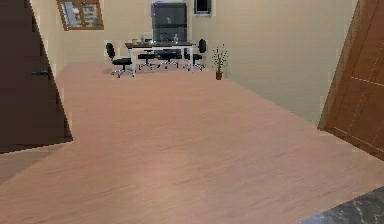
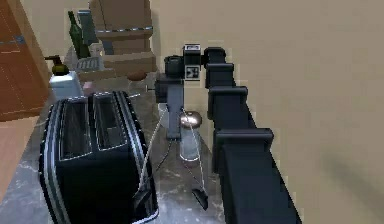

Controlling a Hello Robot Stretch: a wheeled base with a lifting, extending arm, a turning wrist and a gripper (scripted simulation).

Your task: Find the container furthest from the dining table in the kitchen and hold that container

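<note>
It is a home: a toaster and bottle on a kitchen surface, a table with chairs far off.

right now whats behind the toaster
Beyond the toaster stand a pale pump bottle and a tall green bottle. Anything low right against its far side is hidden by its body.

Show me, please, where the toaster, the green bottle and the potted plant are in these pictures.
toaster (image 2: 91, 145): arm side view, on its black top between the two slots.
green bottle (image 2: 78, 42): arm side view, on its body.
potted plant (image 1: 219, 57): forward view, on its leaves.
</note>
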